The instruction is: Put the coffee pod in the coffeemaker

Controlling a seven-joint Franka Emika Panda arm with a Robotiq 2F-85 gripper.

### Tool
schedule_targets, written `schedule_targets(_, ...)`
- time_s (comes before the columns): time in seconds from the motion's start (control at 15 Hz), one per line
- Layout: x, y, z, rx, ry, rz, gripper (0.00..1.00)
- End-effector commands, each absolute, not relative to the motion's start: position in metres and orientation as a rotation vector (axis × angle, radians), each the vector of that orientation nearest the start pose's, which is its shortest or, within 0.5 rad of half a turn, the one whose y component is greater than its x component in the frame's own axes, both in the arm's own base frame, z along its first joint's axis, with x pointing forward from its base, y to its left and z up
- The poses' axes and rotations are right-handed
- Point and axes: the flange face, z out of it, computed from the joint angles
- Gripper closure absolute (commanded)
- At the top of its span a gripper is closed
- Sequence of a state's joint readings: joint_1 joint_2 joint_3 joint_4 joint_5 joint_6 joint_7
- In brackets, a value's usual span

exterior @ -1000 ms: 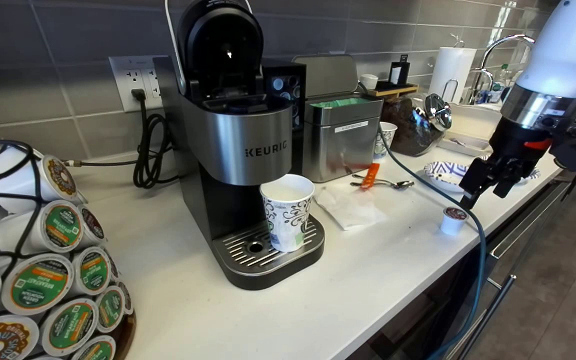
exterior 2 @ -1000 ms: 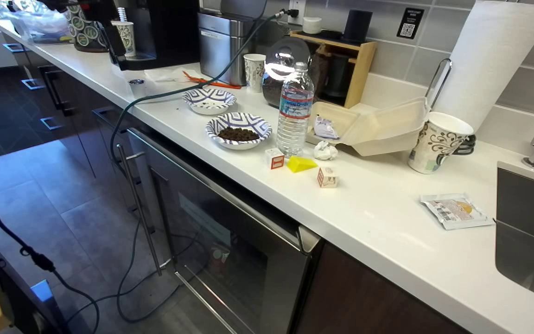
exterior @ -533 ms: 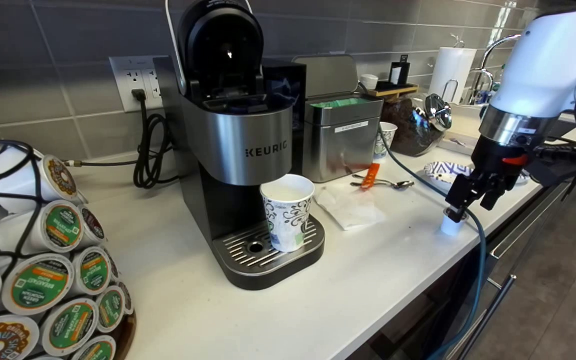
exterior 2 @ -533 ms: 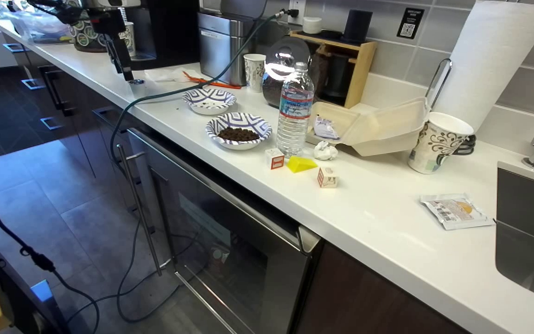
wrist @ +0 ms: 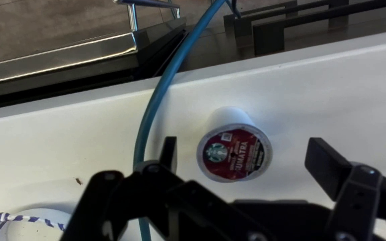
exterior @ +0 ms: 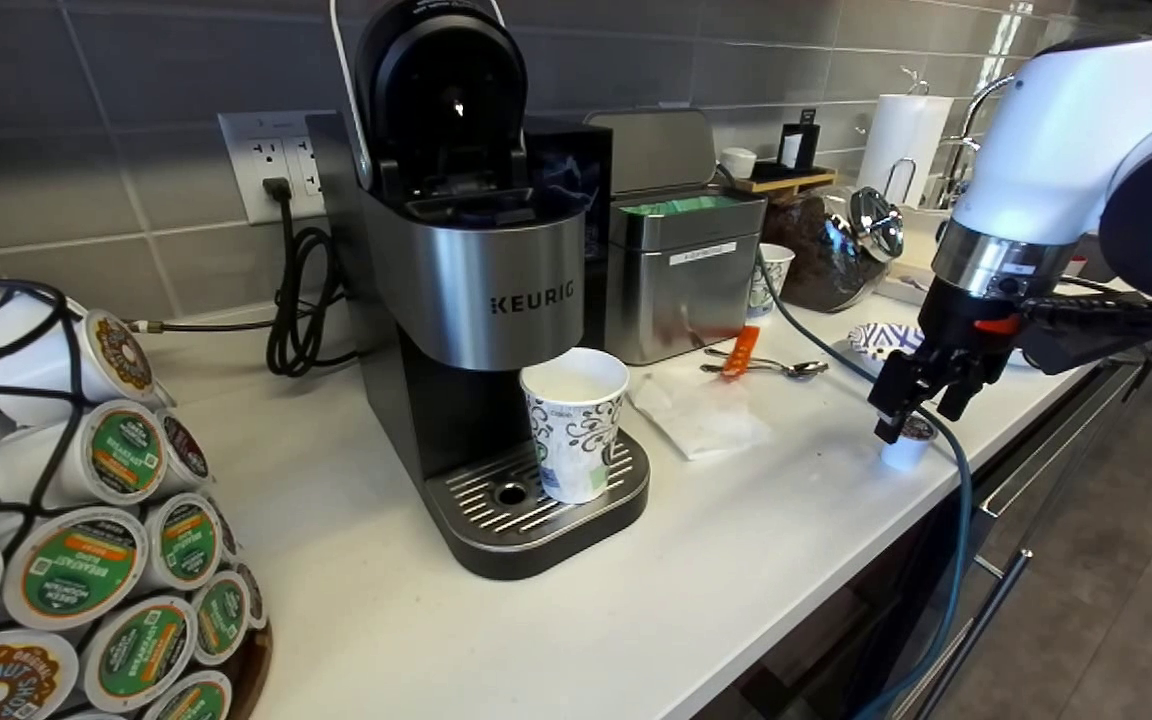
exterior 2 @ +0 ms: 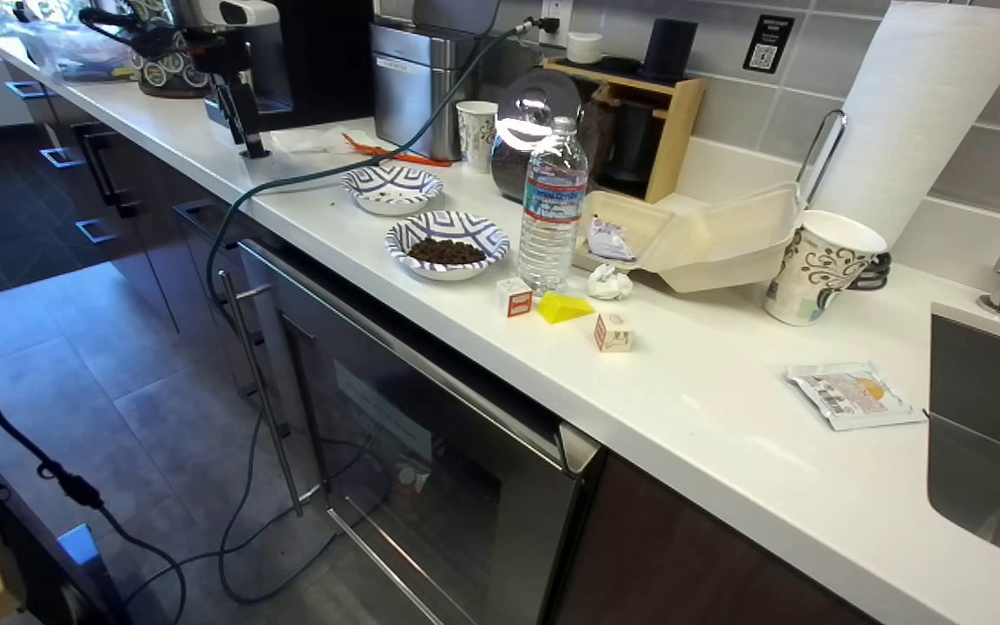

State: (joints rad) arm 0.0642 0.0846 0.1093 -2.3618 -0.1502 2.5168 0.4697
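Tool [wrist: 243, 155]: fingers [wrist: 328, 169] spread wide, nothing held. In the wrist view the coffee pod [wrist: 235, 154] shows in the gap between them, slightly off-centre toward the finger by the cable [wrist: 161, 90]; height of the tips against its lid, cannot tell. Pod stands upright on the counter [wrist: 340, 93], near the edge, long axis roughly vertical, printed lid up, base down. Judgement: step in hand is lining up the grasp, task early; the next move calls for centring over the pod, then closing on its sides (cable runs near that finger, could snag). Coffee maker [exterior: 476, 290] stands well apart, top raised, paper cup [exterior: 576, 430] on the drip tray [exterior: 496, 520].
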Motion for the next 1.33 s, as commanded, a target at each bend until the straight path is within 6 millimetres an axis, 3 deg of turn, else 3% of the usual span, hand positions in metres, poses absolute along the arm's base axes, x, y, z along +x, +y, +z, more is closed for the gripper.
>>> schedule_targets(0.0, 0.514, 0.087, 0.294, -3.18, 0.289, -0.179, 0.07)
schedule_targets(0.2, 0.515, 0.083, 0.293, -3.179, 0.308, -0.178, 0.14)
schedule_targets(0.27, 0.515, 0.081, 0.292, -3.179, 0.312, -0.175, 0.11)
schedule_targets(0.4, 0.515, 0.081, 0.29, -3.18, 0.314, -0.169, 0.15)
schedule_targets(0.6, 0.515, 0.082, 0.289, -3.183, 0.306, -0.173, 0.24)
schedule_targets(0.67, 0.515, 0.083, 0.289, -3.184, 0.3, -0.175, 0.41)
schedule_targets(0.8, 0.514, 0.086, 0.29, -3.187, 0.287, -0.185, 0.51)
schedule_targets(0.93, 0.513, 0.09, 0.294, -3.187, 0.269, -0.197, 0.67)
schedule_targets(1.13, 0.51, 0.096, 0.304, -3.188, 0.242, -0.222, 0.72)
schedule_targets(1.27, 0.499, 0.111, 0.331, -3.185, 0.161, -0.259, 0.72)
